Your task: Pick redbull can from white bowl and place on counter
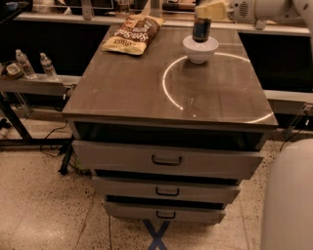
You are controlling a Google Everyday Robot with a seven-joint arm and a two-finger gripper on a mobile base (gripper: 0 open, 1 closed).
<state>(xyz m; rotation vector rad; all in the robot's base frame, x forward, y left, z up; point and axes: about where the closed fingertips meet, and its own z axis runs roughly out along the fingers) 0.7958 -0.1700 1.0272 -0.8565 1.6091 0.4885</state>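
The redbull can (201, 29) stands upright with its lower end at the rim of the white bowl (200, 50), at the far right of the counter (127, 88). My gripper (210, 10) reaches in from the upper right and is shut on the top of the can. The can looks dark, and its top is hidden by the pale fingers (208, 10). The bowl sits just beyond the bright ring of reflected light.
A bag of chips (132, 34) lies at the counter's far left. Two water bottles (23, 63) stand on the grey side shelf (34, 83) to the left. Three drawers (166, 160) stand partly open below. My white body (288, 200) fills the lower right.
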